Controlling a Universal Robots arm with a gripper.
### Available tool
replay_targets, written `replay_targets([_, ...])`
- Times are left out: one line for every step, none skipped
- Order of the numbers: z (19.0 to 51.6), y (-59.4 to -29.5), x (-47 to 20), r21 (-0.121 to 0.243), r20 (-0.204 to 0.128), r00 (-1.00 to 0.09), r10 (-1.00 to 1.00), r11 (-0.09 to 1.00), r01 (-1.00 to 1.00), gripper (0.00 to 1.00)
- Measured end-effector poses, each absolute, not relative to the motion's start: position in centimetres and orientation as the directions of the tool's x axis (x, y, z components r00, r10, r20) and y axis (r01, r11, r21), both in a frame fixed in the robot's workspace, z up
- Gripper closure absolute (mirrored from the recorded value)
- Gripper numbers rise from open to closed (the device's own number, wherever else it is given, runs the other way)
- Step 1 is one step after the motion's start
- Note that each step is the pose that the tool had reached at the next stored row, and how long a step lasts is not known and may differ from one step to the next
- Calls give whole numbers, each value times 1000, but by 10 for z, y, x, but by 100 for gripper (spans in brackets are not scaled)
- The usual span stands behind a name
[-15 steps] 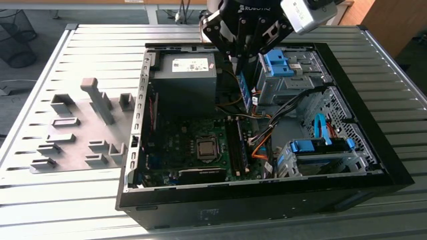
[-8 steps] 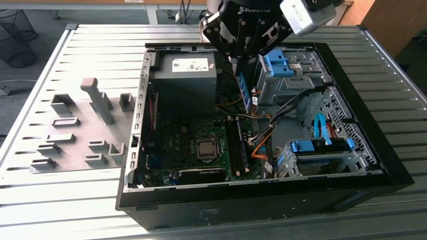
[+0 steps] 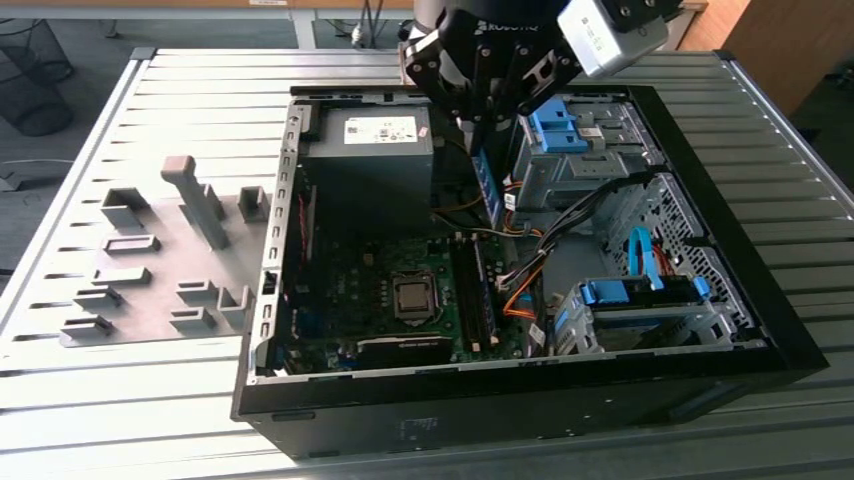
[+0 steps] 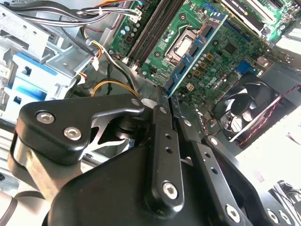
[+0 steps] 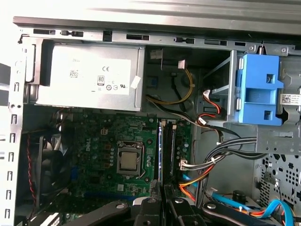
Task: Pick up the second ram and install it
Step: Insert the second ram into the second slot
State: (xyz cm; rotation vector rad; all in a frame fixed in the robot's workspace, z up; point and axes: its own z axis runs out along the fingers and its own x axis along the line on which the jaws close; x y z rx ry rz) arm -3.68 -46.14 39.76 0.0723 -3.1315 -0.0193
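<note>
Carry step, install pending. Gripper [image 3: 483, 125] above open case [image 3: 787, 330], fingers pinched on ram [image 3: 491, 188], which hangs edge-down below the fingertips, blue-green board with chips showing. In second wrist view, fingers [image 4: 160, 141] pressed together on ram's thin edge [image 4: 195, 52], which runs out from the tips over the motherboard [image 4: 225, 52]. In first wrist view, ram [image 5: 161, 155] seen edge-on, lined up roughly along the black slots [image 5: 170, 150] right of CPU socket [image 5: 128, 162]. Judged: ram not yet seated, well above board, 1 stick seemingly already in a slot, hard to confirm. Next move calls for exact alignment with a free slot, stick kept parallel to it, straight descent, firm even press. Risk: cables [image 5: 202, 174] just beside slots, notch misalignment.
</note>
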Motion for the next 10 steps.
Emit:
replay_targets([397, -461, -37, 13, 9, -999, -46, 999, -46, 86])
replay_targets([396, -461, -37, 13, 9, -999, -46, 999, -46, 86])
replay_targets([396, -461, -37, 13, 9, -999, -46, 999, -46, 86])
replay_targets([396, -461, -37, 12, 9, -999, -46, 999, -46, 86])
replay_targets([395, -461, -37, 12, 9, -999, -46, 999, -46, 86])
replay_targets([395, -461, -37, 13, 9, -999, -46, 999, -46, 86])
replay_targets([394, -461, -37, 13, 9, -999, -46, 999, -46, 86])
replay_targets([394, -461, -37, 13, 9, -999, -46, 999, -46, 86])
replay_targets([393, -461, -37, 13, 9, -999, -46, 999, -46, 86])
replay_targets([393, -461, -37, 12, 9, -999, -46, 999, -46, 86])
